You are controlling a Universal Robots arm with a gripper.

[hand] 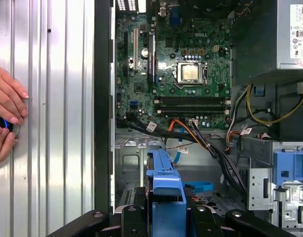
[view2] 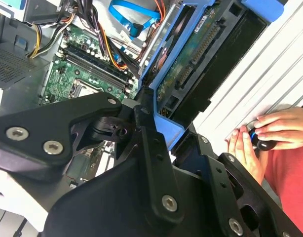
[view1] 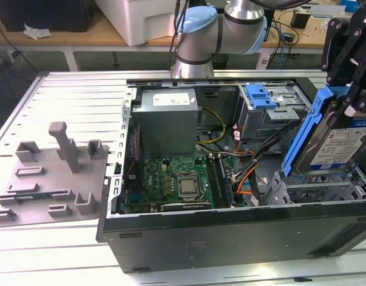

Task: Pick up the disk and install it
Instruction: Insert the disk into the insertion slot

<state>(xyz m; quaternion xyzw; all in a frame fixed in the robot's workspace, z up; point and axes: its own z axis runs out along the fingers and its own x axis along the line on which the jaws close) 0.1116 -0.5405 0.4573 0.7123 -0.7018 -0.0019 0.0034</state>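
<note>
The disk (view1: 344, 140), a silver hard drive with a white-and-blue label in a blue plastic carrier frame, hangs tilted on edge at the exterior view's right, over the open computer case (view1: 230, 232). My black gripper (view1: 350, 89) is shut on the carrier's upper end. In the second wrist view the disk (view2: 191, 64) shows its circuit-board side between the black fingers (view2: 146, 133). In the first wrist view the blue carrier (hand: 165, 187) sits between the gripper's links, above the grey drive bay (hand: 136, 163) in the case.
Inside the case lie a green motherboard (view1: 177, 179), a grey power supply (view1: 168, 113), bundled cables (view1: 242, 173) and a drive cage with a blue latch (view1: 259, 95). A grey fixture plate (view1: 46, 179) sits at the exterior view's left. A person's hands (hand: 6, 111) rest on the slatted table beside the case.
</note>
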